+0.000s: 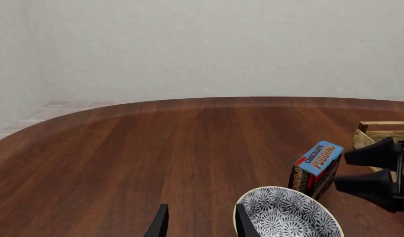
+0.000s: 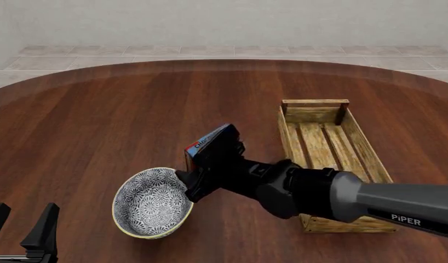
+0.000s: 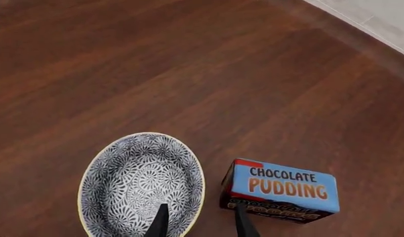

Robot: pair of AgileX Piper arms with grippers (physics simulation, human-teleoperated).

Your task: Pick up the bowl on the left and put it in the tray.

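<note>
Round wooden table (image 2: 99, 120), bowl (image 2: 151, 204), pudding box (image 2: 208, 143), tray (image 2: 328, 143)

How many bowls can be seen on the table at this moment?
1. The bowl sits on the near left part of the table, beside the pudding box, with the right gripper at its rim. No other bowl shows in any view.

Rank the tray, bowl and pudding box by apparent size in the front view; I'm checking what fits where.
1. tray, clearly the largest.
2. bowl.
3. pudding box, smallest as seen, but the right arm covers much of it, so its full size is unsure.
</note>
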